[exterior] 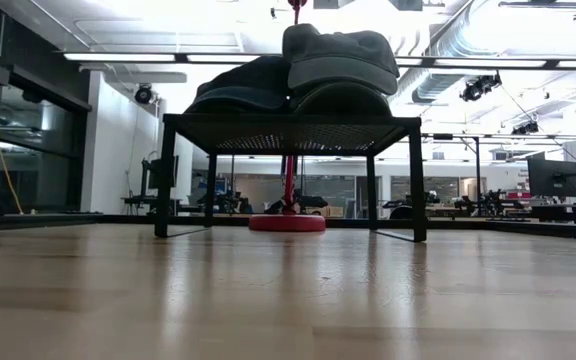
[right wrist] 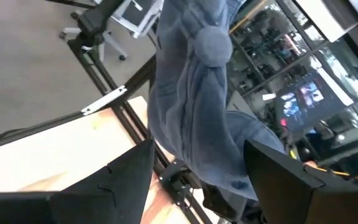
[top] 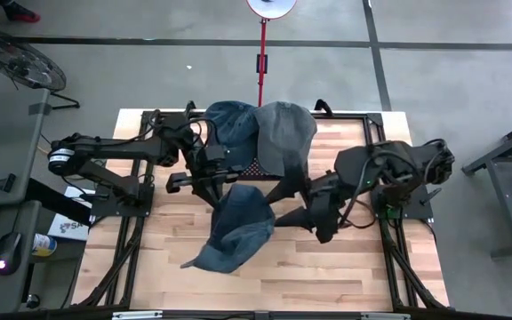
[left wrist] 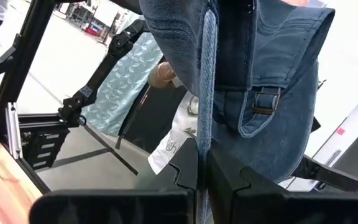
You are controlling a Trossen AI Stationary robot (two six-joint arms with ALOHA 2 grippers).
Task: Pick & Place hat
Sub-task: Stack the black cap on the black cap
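A blue denim hat (top: 238,229) hangs in the air over the middle of the table, out of the low view. Its back strap and buckle (left wrist: 265,104) show in the left wrist view and its top button (right wrist: 213,45) in the right wrist view. My left gripper (top: 219,182) is shut on the hat's far side. My right gripper (top: 284,213) is open at the hat's right side, its fingers on either side of the crown (right wrist: 194,124); whether they touch it, I cannot tell. A dark blue hat (top: 229,124) and a grey hat (top: 284,133) rest on a black mesh stand (exterior: 288,122). My left gripper (left wrist: 204,186) pinches a fold of the denim hat's rim (left wrist: 205,140) between its two fingers, close to the back strap. The hat is lifted clear of the table and hangs from the hold toward the table's near edge, with the brim (top: 204,258) lowest.
The black mesh stand (top: 265,169) stands at the far middle of the table, just behind both grippers. A red pole on a round base (exterior: 288,222) rises behind it. Bare wood (top: 327,276) lies near, left and right of the held hat.
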